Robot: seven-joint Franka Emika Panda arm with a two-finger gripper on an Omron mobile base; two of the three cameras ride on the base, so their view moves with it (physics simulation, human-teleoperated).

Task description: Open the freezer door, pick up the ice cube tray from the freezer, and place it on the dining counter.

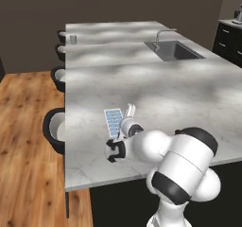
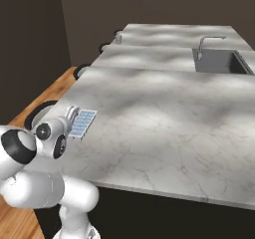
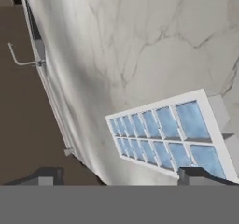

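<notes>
Ice cube tray lies flat on the marbled surface, near the edge facing the robot and well clear of the sink, so it sits steady. Tool hangs beside it, jaws spread wide, gripping nothing.

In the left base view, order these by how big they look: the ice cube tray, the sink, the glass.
1. sink
2. ice cube tray, which lies nearer the camera, so the true order is unsure
3. glass, smallest and farthest
</notes>
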